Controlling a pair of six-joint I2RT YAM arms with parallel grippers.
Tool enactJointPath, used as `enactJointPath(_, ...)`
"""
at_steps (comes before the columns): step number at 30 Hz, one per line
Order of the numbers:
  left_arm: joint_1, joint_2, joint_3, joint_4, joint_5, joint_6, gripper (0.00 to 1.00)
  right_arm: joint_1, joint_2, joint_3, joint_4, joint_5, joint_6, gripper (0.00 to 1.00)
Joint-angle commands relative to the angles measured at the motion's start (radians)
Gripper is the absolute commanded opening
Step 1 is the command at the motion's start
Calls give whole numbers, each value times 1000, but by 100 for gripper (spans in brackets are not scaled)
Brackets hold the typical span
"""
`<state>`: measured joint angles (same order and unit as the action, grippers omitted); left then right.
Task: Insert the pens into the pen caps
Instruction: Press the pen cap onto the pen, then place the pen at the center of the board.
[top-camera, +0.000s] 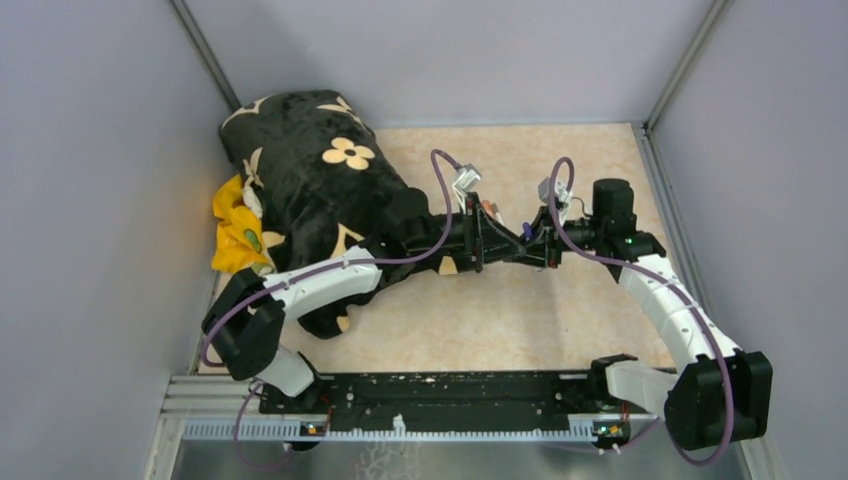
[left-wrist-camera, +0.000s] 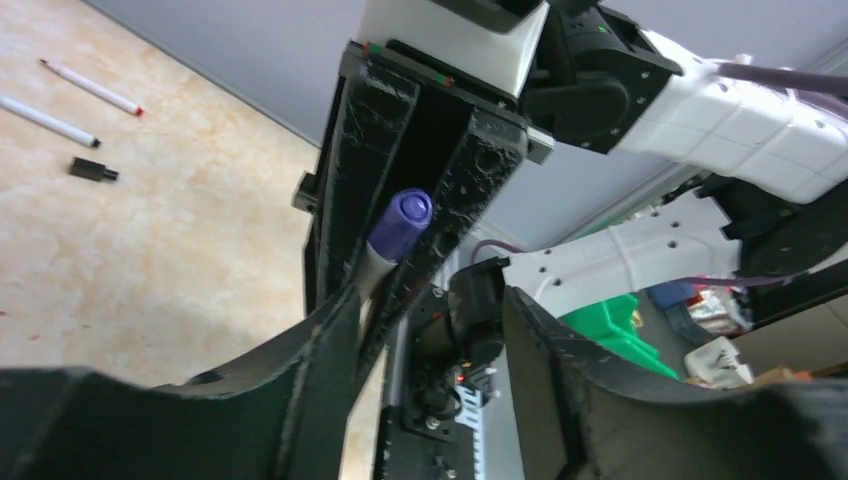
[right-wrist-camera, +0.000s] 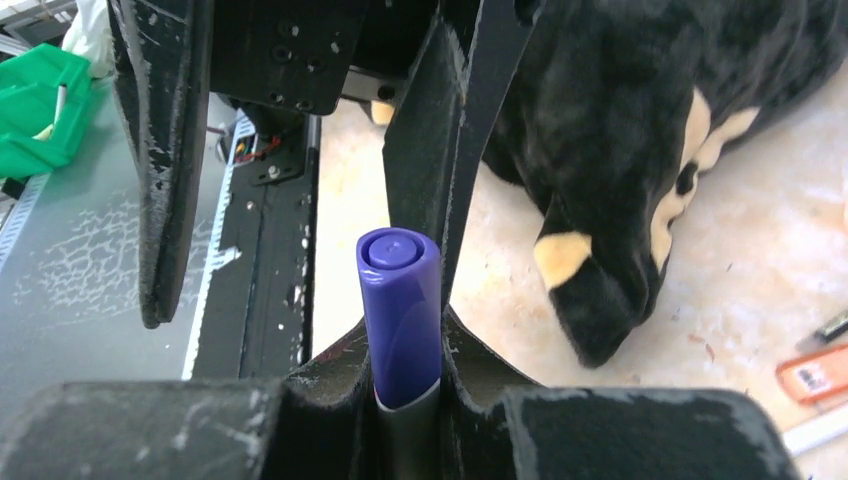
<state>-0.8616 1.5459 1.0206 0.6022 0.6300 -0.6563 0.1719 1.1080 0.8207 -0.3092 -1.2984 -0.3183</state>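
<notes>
Fingers (right-wrist-camera: 330, 385) of right gripper (right-wrist-camera: 400, 360) pinch a pen (right-wrist-camera: 405, 440), grey barrel mostly hidden, purple cap (right-wrist-camera: 400, 300) on top. Axis near upright, cap end up. Fingers (left-wrist-camera: 600, 400) of left gripper (left-wrist-camera: 425, 300) spread, one just beside the cap. On table (left-wrist-camera: 180, 250): red-tipped pen (left-wrist-camera: 90, 87), black-tipped pen (left-wrist-camera: 48, 121), loose black cap (left-wrist-camera: 93, 170). Cut off: orange marker (right-wrist-camera: 812, 376), label too blurred to read.
</notes>
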Motion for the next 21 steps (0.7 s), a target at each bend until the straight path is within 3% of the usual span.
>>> enactJointPath(1,2,-85,-73,81,-94,-45,64,-5,-15,57,30,-75,-89,0)
enactJointPath(7,3,-210,-223,196,-145,84,74,-5,-12,58,-40,-150,-169,0)
enactJointPath(11,1,-245,-366,402,-130,137,79,-5,-9,47,-34,-221,-179,0)
enactJointPath(15,-16,-224,-435,544,-101,166,80,-5,-2,21,94,-239,-41,0)
enactJointPath(21,-77,-163,-566,728,-168,200,82,-5,9,-23,328,-193,205,0)
